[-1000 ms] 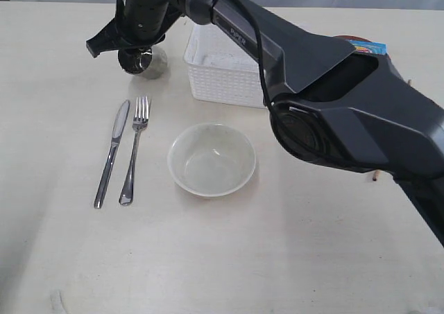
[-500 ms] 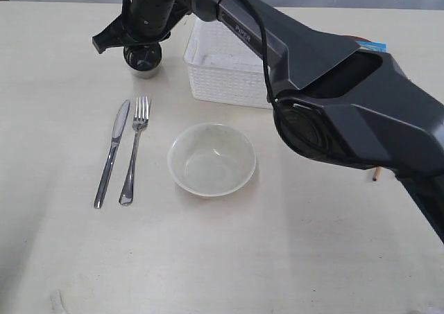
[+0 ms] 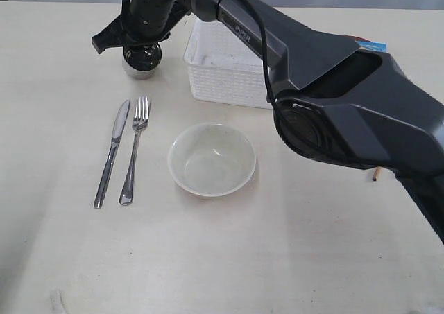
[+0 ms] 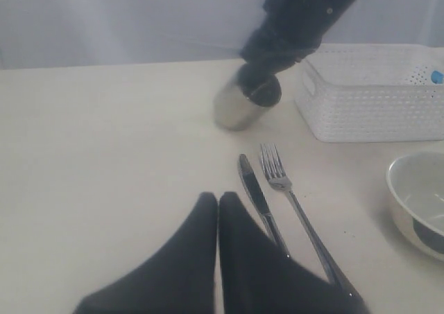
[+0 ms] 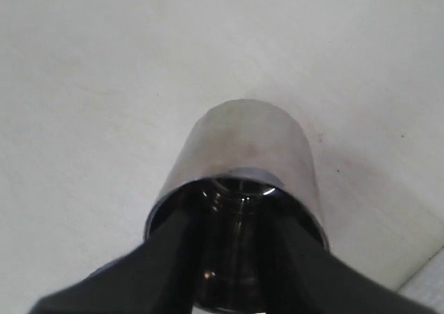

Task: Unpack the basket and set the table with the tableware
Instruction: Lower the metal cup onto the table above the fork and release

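- The right hand (image 5: pixel 236 220) is partway open with its fingers inside the mouth of the steel cup (image 5: pixel 243 141), so it can be stood mouth up.
- The steel cup leans just beyond the fork (image 3: pixel 134 147) and knife (image 3: pixel 113 151), left of the basket (image 3: pixel 222 78), where a drink belongs. I cannot tell whether its base touches the desk (image 3: pixel 312 258).
- The bowl (image 3: pixel 211 159) lies beside the cutlery.
- The left hand (image 4: pixel 217 199) hangs closed and empty, clear of the work.

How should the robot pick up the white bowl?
Probably by its rim, from straight above: the bowl sits upright and open, so one finger can go inside and one outside. The side away from the fork has the most room.
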Tool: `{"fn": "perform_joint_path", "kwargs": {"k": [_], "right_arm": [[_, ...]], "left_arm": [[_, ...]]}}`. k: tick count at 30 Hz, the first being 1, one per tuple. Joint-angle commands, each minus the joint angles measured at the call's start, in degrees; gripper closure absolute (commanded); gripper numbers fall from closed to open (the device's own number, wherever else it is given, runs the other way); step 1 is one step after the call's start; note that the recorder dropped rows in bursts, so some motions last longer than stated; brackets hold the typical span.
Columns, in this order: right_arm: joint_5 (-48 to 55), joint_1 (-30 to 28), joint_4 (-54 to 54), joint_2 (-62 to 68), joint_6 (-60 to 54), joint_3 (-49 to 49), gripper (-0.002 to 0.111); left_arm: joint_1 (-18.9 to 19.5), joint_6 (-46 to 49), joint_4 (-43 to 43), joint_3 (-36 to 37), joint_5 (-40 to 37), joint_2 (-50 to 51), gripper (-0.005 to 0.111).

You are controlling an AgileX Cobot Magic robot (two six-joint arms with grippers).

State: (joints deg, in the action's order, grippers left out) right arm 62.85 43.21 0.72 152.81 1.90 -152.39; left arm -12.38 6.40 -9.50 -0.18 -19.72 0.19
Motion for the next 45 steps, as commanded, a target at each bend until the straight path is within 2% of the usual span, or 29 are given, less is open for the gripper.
{"fn": "perform_joint_path", "kwargs": {"k": [1,16,28,33,40,45], "right_arm": [[-0.49,-0.22,-0.32,-0.64,0.2,-0.22,0.081],[-5.57,0.96,-0.01,-0.64,0.46,-0.22,0.081],[-10.52,0.96,2.31,-0.64,7.52,-0.22,0.081],[-7.58,0.96,6.94,-0.64,10.85,-0.22,0.081],[-6.39,0.96,6.42,-0.64,9.92,-0.22,0.081],[-6.39,0.96,2.59,-0.64,2.89,-0.22,0.08]], "left_arm": [[-0.33,-0.04,0.16,0.18,0.1,-0.19,0.107],[-0.33,-0.04,0.16,0.18,0.1,-0.19,0.107],[-0.33,-0.04,0.16,0.18,0.1,-0.19,0.107],[-0.33,-0.04,0.16,0.18,0.1,-0.19,0.107],[-0.33,-0.04,0.16,0.18,0.1,-0.19,0.107],[-0.33,-0.04,0.16,0.18,0.1,-0.19,0.107]]}}
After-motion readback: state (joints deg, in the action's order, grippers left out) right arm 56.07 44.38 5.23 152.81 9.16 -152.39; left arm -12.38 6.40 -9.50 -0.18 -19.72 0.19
